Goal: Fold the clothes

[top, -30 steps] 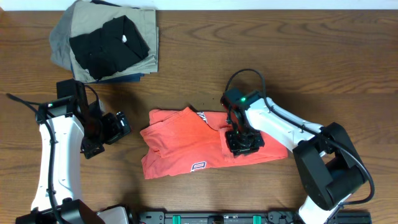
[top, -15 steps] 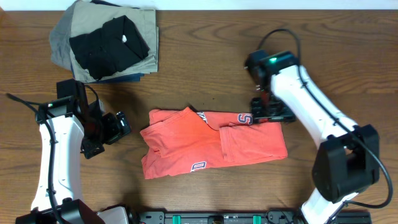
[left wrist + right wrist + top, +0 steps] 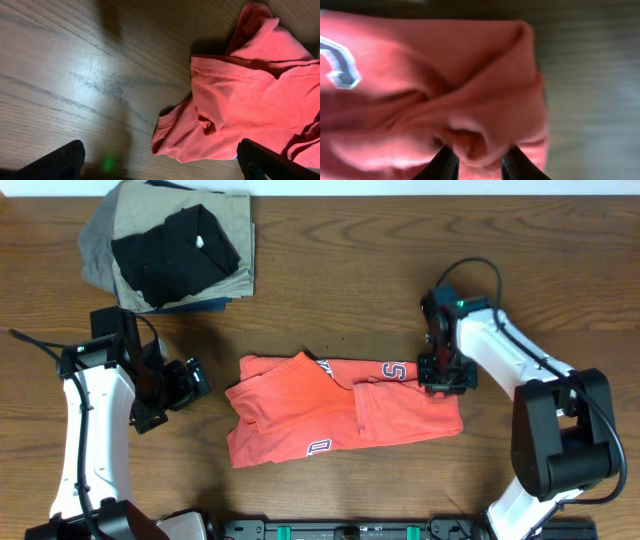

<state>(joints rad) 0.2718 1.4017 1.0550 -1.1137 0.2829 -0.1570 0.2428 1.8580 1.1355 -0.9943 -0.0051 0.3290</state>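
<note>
Orange shirt (image 3: 340,415), partly folded, lay mid-surface (image 3: 330,300). The right hand (image 3: 447,377) pinched a bunched corner of it; the left hand (image 3: 180,392) hung spread just beside the opposite end. A shallow, multi-layer bite could slip, or drag the folds askew.

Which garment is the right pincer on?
The coral-red T-shirt, loose mid-table with lettering; the right pincer pinches its edge. The other garments sit in a folded stack, untouched.

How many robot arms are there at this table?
2. The left arm stands left of the orange T-shirt, left pincer open, apart from it; the right arm reaches in from the right, right pincer pinching the shirt's edge.
</note>
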